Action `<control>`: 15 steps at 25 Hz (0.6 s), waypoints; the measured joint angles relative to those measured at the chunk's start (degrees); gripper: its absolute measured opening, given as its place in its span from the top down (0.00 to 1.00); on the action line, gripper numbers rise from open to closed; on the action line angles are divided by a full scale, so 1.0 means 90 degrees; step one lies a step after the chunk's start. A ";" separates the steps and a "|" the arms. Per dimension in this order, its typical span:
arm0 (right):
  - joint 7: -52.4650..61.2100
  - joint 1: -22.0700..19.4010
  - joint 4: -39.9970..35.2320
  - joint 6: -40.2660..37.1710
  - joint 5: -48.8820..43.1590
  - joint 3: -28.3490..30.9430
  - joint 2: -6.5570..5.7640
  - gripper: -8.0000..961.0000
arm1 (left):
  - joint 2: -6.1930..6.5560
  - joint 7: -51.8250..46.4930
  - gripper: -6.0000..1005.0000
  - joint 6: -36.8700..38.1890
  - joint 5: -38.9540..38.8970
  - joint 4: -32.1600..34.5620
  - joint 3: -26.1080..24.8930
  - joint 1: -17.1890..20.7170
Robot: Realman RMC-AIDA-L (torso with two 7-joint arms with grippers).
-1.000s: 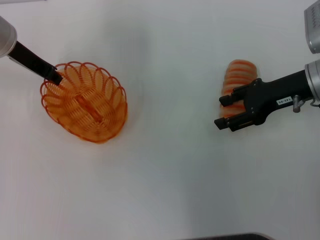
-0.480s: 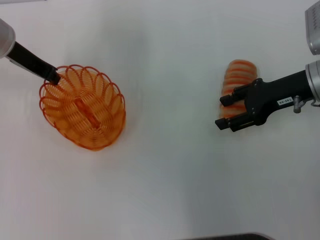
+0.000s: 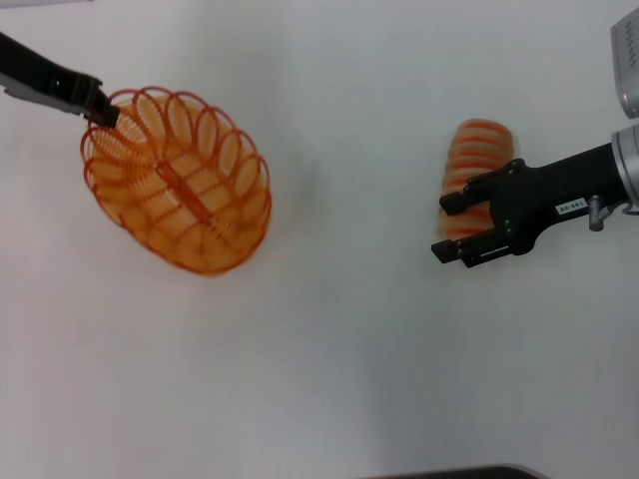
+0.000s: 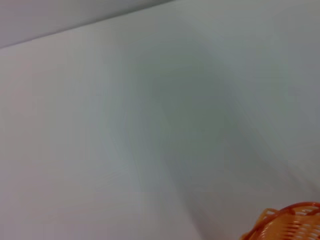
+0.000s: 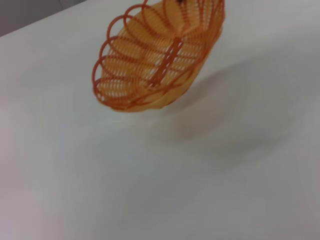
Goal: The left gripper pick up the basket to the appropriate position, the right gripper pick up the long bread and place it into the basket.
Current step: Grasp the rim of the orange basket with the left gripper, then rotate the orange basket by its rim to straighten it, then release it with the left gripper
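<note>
The orange wire basket (image 3: 180,182) hangs tilted above the white table at the left, held by its far-left rim in my left gripper (image 3: 100,110), which is shut on it. The right wrist view shows the basket (image 5: 159,55) in the air with its shadow on the table below. A bit of its rim shows in the left wrist view (image 4: 290,225). The long bread (image 3: 469,165) lies on the table at the right. My right gripper (image 3: 446,228) is open, its fingers straddling the near end of the bread, and holds nothing.
The white table (image 3: 339,359) spreads all around. A dark edge (image 3: 459,473) shows at the bottom of the head view. Part of a grey robot body (image 3: 626,50) stands at the upper right.
My left gripper has lifted the basket off the table and tilted it; the basket looks larger and higher now. The right gripper has barely moved over the bread.
</note>
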 joint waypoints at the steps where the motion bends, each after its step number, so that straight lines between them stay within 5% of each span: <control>1: -0.0046 -0.0004 0.0000 -0.0004 0.0000 0.0000 0.0006 0.21 | 0.0006 -0.0252 0.92 0.0116 -0.0116 0.0134 -0.0037 0.0012; 6: -0.0283 -0.0016 0.0000 -0.0024 0.0001 0.0002 0.0056 0.21 | -0.0027 -0.0955 0.92 -0.0034 -0.0292 0.0105 -0.0072 0.0041; 15: -0.0868 -0.0094 -0.0071 -0.0178 0.0019 0.0030 0.0147 0.21 | -0.0450 -0.2321 0.93 -0.1132 -0.0616 -0.0017 -0.0095 0.0411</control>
